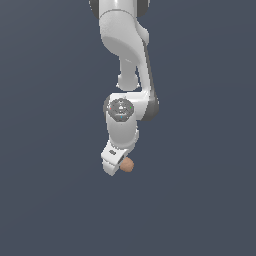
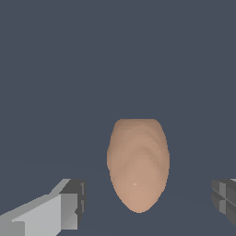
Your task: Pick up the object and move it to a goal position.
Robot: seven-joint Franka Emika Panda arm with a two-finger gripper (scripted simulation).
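Exterior view: a white Franka arm (image 1: 125, 60) reaches down the centre of the frame over a plain slate-blue worktop (image 1: 45, 150), its gripper (image 1: 116, 162) low and just left of centre. The peach egg-shaped object (image 1: 128, 165) sits just right of the gripper's tip, touching or nearly so. Wrist view: one grey-padded finger (image 2: 69, 205) shows at the lower left, the object (image 2: 138, 163) lies in the middle, and the other finger (image 2: 226, 198) stands at the lower right. The fingers are spread wide, clear of the object on both sides.
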